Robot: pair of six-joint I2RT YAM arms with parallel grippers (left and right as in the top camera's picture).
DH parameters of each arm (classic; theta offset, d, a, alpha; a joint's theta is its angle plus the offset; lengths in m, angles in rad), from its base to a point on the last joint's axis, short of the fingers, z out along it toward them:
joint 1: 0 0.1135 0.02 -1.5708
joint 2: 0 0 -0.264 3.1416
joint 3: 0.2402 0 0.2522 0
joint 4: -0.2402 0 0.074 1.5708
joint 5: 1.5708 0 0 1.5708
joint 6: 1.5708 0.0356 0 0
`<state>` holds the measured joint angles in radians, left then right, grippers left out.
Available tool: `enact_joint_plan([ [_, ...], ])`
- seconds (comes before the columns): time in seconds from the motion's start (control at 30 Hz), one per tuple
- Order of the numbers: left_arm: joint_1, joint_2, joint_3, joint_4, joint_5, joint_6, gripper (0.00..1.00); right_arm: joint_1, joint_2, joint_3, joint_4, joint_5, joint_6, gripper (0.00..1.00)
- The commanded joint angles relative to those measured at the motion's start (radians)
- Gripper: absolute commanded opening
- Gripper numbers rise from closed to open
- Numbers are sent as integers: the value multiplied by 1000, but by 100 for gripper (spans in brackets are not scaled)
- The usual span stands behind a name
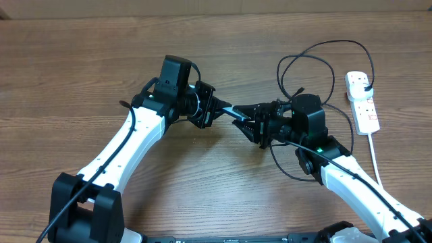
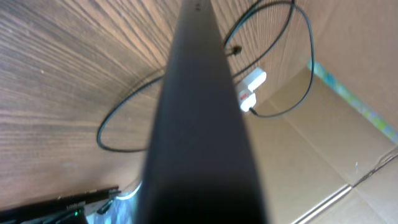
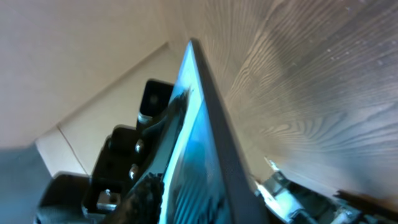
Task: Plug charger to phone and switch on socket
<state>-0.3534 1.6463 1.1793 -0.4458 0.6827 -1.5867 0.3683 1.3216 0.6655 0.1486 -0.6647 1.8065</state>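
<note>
The phone (image 1: 231,110) hangs edge-on above the table between both grippers. My left gripper (image 1: 214,108) is shut on one end; in the left wrist view the phone's dark back (image 2: 199,124) fills the middle. My right gripper (image 1: 251,123) is open around the other end; in the right wrist view the teal screen (image 3: 199,155) stands between its fingers, with a gap on the right side. The charger's black cable (image 1: 333,74) lies in loops, its connector tip (image 1: 298,90) free on the table, also in the left wrist view (image 2: 235,51). The white socket (image 1: 364,108) lies far right.
The charger's white plug (image 1: 365,85) sits in the socket's far end. The socket's thick white cord (image 1: 375,158) runs toward the front right edge. The socket also shows in the left wrist view (image 2: 250,83). A cardboard wall (image 2: 348,137) stands past the wooden table (image 1: 101,61).
</note>
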Motion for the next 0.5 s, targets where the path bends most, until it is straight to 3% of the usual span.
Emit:
enact_joint_plan([
  [0.0, 8, 9, 0, 9, -76, 16, 4, 5, -3, 6, 6, -1, -33, 53],
  [0.07, 16, 9, 0, 9, -105, 31, 5, 5, -3, 6, 2, 45, -112, 70],
  [0.23, 74, 9, 0, 9, -100, 108, 9, 5, -3, 6, -92, 277, -518, 100],
  [0.47, 222, 9, 0, 9, 106, 269, 10, 1, -3, 6, -310, 684, -850, 100],
])
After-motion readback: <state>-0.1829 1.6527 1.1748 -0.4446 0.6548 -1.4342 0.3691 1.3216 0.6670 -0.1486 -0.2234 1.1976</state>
